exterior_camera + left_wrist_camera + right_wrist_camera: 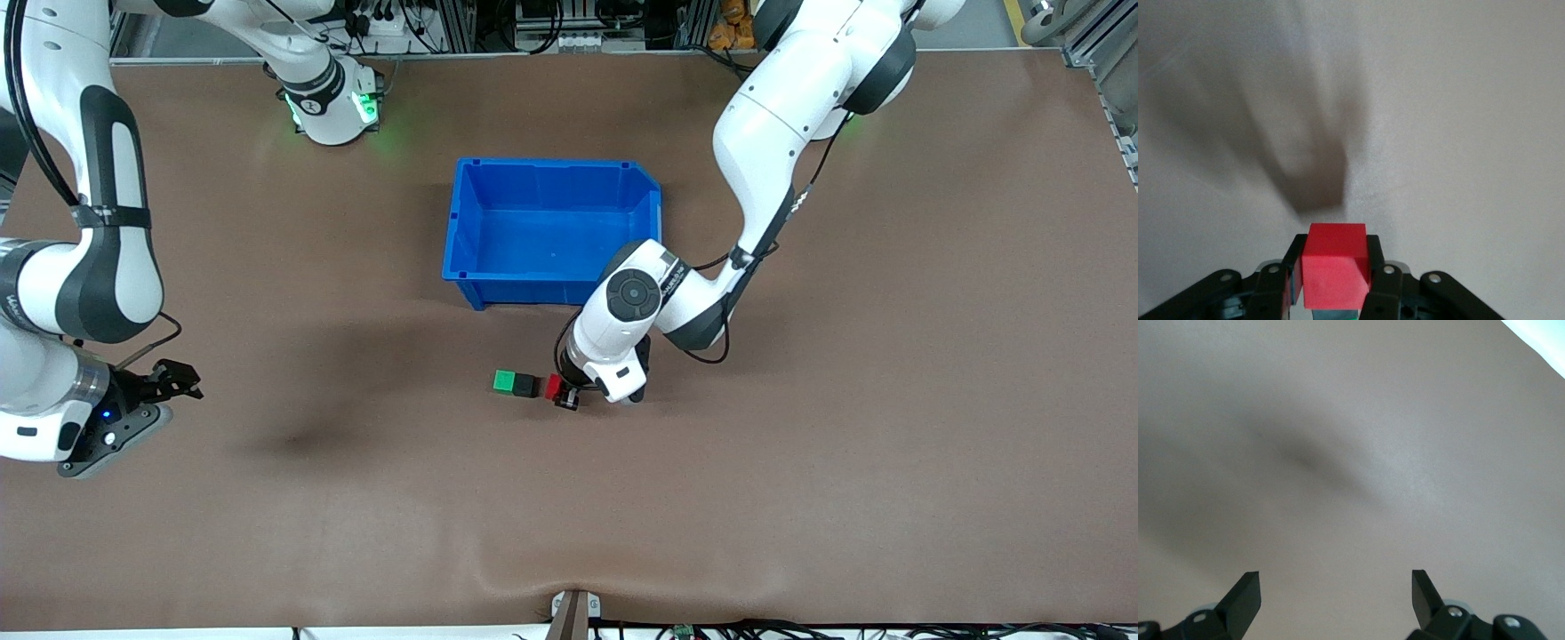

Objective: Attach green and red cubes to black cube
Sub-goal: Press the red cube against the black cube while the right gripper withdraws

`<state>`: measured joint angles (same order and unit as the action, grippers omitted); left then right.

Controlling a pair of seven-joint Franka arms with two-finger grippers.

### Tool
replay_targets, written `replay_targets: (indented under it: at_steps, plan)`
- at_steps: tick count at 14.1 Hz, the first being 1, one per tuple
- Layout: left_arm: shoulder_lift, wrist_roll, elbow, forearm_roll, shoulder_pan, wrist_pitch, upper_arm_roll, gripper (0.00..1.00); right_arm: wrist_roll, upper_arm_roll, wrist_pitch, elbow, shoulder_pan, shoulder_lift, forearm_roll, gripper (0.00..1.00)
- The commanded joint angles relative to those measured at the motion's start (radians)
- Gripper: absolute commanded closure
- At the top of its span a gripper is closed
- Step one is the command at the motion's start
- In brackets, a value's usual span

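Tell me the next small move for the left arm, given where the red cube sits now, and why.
Probably slide the red cube the last bit toward the black cube until they meet. The left gripper is shut on the red cube; the green cube already touches the black cube, and a narrow gap seems to remain on the red side. The right gripper waits open toward its own end of the table.

Even overhead light; soft shadows; wrist views seem slightly blurred.

Three cubes: green cube [504, 381], black cube [524, 386], red cube [554, 387]; one blue bin [551, 178].
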<state>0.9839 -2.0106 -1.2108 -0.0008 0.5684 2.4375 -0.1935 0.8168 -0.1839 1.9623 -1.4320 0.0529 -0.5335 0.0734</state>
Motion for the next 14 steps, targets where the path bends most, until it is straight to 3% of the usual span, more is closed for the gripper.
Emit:
replay_targets:
  at_steps: [1, 14]
  plan:
    - [0.055, -0.019, 0.074, -0.005, 0.039, 0.001, 0.025, 1.0, 0.012, 0.014, 0.001, -0.008, -0.015, 0.004, 0.002, 0.0]
    - [0.111, -0.134, 0.126, -0.011, 0.068, 0.003, 0.037, 1.0, 0.013, 0.014, -0.003, -0.013, -0.018, 0.004, 0.0, 0.0]
